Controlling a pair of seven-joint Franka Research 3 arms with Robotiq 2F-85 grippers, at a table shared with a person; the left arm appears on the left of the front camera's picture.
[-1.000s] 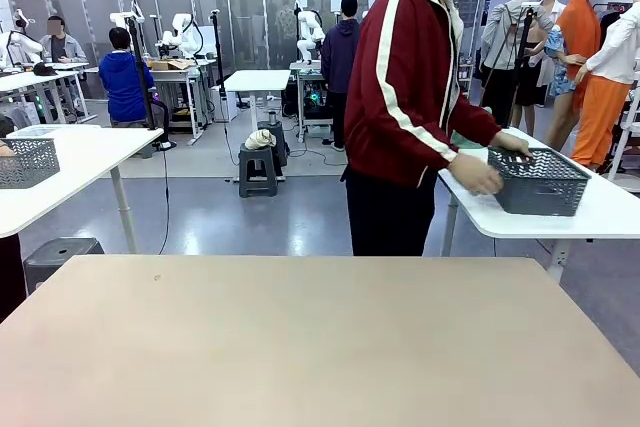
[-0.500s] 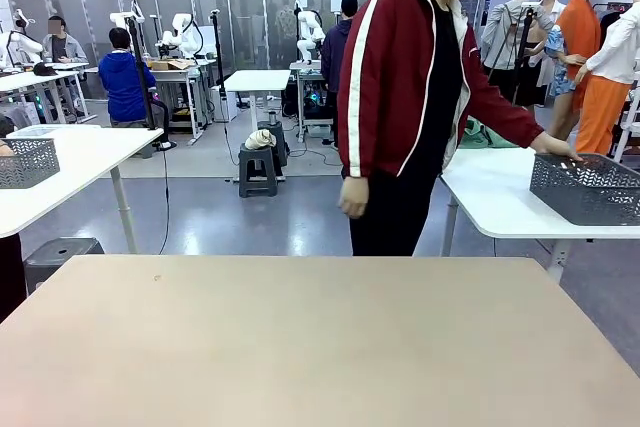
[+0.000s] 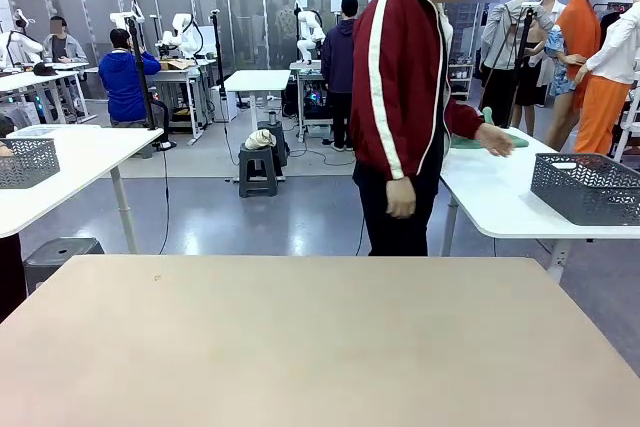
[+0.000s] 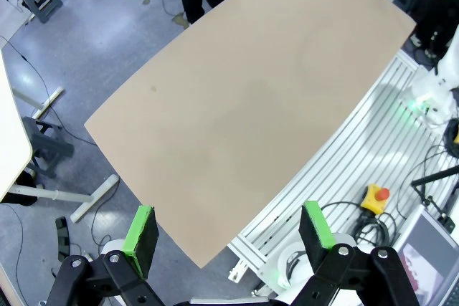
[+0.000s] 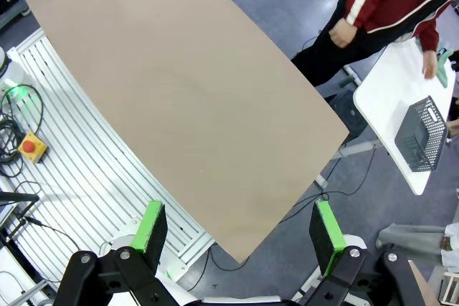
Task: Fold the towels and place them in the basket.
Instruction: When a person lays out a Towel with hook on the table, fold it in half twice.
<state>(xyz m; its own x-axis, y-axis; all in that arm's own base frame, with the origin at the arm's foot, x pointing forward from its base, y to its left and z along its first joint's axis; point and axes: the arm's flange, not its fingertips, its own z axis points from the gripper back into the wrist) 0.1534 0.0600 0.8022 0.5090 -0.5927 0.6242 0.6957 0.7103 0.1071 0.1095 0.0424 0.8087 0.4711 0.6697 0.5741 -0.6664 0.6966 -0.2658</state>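
Observation:
A dark grey lattice basket (image 3: 585, 187) stands on the white side table (image 3: 500, 202) at the far right, also seen from above as the basket (image 5: 420, 134). Behind it lie mint-green towels (image 3: 488, 140), with the person's hand (image 3: 494, 138) resting on them. The person in a red jacket (image 3: 400, 77) stands at the far edge of the beige table (image 3: 320, 337), turned towards the side table. My left gripper (image 4: 228, 233) hangs open high above the beige table's near corner. My right gripper (image 5: 239, 231) is open too, high over the table's other near corner.
A second grey basket (image 3: 25, 162) sits on a white table at the far left. A ribbed aluminium base plate (image 4: 358, 155) with a yellow emergency-stop box (image 4: 374, 197) borders the beige table on my side. Other people and tables stand farther back.
The person slid the basket to the right along the side table, let go of it and moved a hand back to the towels. Neither gripper changed.

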